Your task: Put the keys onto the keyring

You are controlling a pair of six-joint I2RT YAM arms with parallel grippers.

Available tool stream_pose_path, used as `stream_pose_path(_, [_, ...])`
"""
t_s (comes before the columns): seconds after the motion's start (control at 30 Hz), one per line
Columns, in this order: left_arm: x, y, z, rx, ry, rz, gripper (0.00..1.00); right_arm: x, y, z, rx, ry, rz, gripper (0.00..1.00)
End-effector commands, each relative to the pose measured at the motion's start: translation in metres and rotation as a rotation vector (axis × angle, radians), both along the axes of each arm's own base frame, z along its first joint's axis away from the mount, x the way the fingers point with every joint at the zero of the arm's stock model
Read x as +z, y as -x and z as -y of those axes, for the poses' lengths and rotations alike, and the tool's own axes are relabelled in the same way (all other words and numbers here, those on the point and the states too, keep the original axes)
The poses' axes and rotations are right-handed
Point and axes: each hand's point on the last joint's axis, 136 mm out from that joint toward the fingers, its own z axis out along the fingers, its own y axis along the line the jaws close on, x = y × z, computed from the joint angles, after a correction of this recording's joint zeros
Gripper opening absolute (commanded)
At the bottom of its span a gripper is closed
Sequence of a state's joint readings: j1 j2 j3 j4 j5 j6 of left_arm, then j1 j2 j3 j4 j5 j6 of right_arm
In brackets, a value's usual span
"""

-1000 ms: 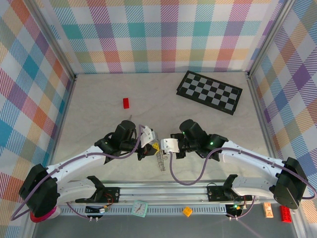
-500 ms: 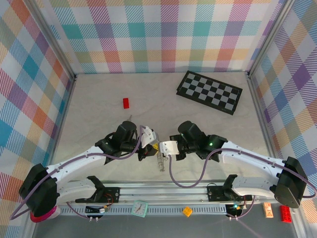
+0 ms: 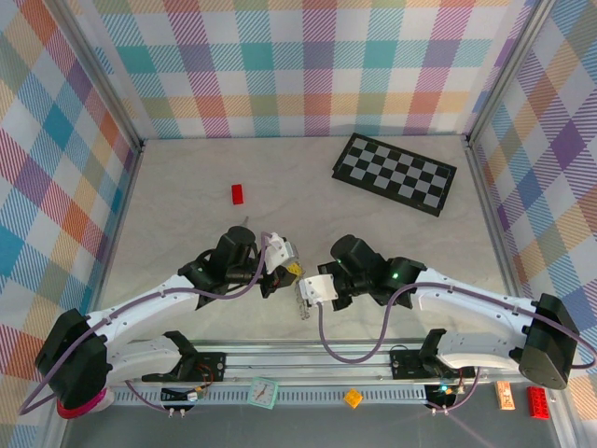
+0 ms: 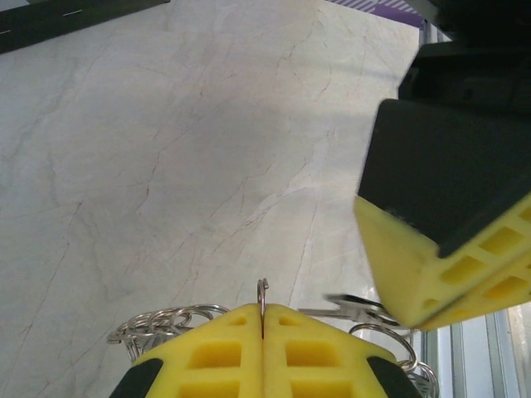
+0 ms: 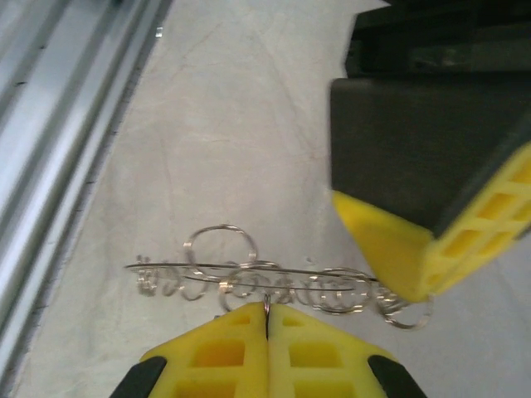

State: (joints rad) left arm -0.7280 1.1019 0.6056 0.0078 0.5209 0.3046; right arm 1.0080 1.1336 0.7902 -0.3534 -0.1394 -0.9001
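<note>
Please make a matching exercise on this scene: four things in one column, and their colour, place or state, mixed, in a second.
1. red brick
2. chequered board
3. keyring
4. left gripper

a. shut on thin wire
b. black and white, back right
c. silver, a row of small rings
d. alone, left of the board

Pairs: 1-d, 2-b, 3-c, 4-a

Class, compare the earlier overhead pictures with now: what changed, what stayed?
The right gripper has drifted toward the near edge and slightly left, a little farther from the left gripper. Both stay pinched shut on the keyring. The red brick and chequered board have not moved.
</note>
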Motion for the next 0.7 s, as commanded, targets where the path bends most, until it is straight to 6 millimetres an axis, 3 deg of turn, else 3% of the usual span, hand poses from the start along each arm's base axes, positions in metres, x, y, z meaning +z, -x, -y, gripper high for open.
stream_pose_path(0.0, [0.013, 0.004, 0.004, -0.027, 0.058, 0.008, 0.00, 0.010, -0.016, -0.001, -0.070, -0.052, 0.056, 0.00])
stream_pose_path(0.3, [0.009, 0.001, 0.004, 0.000, 0.055, -0.032, 0.00, 0.018, -0.032, -0.001, -0.176, -0.094, 0.059, 0.00])
stream_pose_path(0.67, [0.012, -0.003, 0.008, 0.056, 0.086, -0.139, 0.00, 0.026, -0.038, 0.001, -0.222, -0.140, 0.061, 0.00])
